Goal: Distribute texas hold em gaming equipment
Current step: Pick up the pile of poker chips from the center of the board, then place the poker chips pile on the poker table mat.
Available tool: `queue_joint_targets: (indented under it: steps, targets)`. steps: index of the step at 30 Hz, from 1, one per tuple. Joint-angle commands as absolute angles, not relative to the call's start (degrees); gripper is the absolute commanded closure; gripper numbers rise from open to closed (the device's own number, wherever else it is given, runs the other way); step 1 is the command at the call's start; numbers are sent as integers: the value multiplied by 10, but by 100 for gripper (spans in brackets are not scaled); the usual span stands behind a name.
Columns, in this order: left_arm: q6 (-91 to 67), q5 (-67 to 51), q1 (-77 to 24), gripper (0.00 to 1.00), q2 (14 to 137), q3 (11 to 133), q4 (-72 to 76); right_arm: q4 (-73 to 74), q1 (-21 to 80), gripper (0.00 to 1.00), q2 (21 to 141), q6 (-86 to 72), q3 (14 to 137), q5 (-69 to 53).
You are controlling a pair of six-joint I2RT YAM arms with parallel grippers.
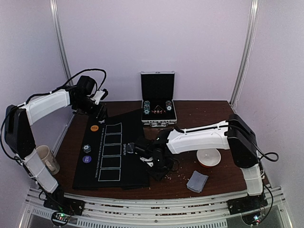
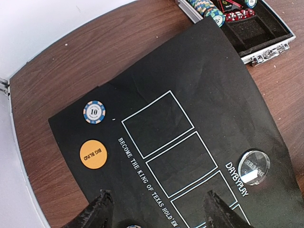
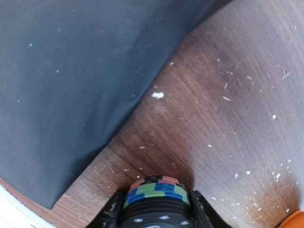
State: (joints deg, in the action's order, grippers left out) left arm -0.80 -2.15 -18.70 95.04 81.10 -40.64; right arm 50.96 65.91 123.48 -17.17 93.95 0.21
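Observation:
My right gripper (image 3: pixel 156 209) is shut on a stack of poker chips (image 3: pixel 156 192) with red, green, blue and black edges. The stack stands on the wooden table just off the corner of the black mat (image 3: pixel 71 85). From above, the right gripper (image 1: pixel 159 166) sits low at the mat's right edge and hides the stack. My left gripper (image 2: pixel 156 197) hangs open over the mat's far end (image 1: pixel 99 110), holding nothing. Below it lie a blue-white "10" chip (image 2: pixel 94 112), an orange BIG BLIND button (image 2: pixel 93 154) and a clear dealer button (image 2: pixel 253 167). A grey-blue cloth lies at the near right.
An open metal chip case (image 1: pixel 158 111) with rows of chips (image 2: pixel 204 9) stands behind the mat. A white bowl with red outside (image 1: pixel 209 157) sits beside my right arm. A beige mug (image 1: pixel 47 159) stands at the left edge. White crumbs dot the wood.

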Motion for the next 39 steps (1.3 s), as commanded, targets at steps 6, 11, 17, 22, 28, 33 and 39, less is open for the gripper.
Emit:
queue_joint_targets:
  steps: [6, 11, 17, 22, 28, 33, 39]
  targets:
    - [0, -24, -186, 32, 950, 808, -399, 569, 663, 100, 1267, -184, 951, 36]
    - [0, -25, -186, 32, 949, 807, -399, 585, 663, 100, 1259, -188, 991, 58]
    - [1, -23, -186, 32, 949, 807, -399, 591, 664, 100, 1245, -198, 1042, 62]
    - [0, -21, -186, 32, 950, 807, -399, 586, 676, 100, 1268, -199, 1098, 51]
    - [0, -21, -186, 32, 954, 804, -399, 591, 697, 100, 1352, -188, 1215, 38]
    - [1, -22, -186, 32, 951, 803, -399, 588, 700, 100, 1407, -187, 1278, 32]
    - [1, -24, -186, 32, 952, 804, -400, 584, 702, 100, 1444, -184, 1297, 38]
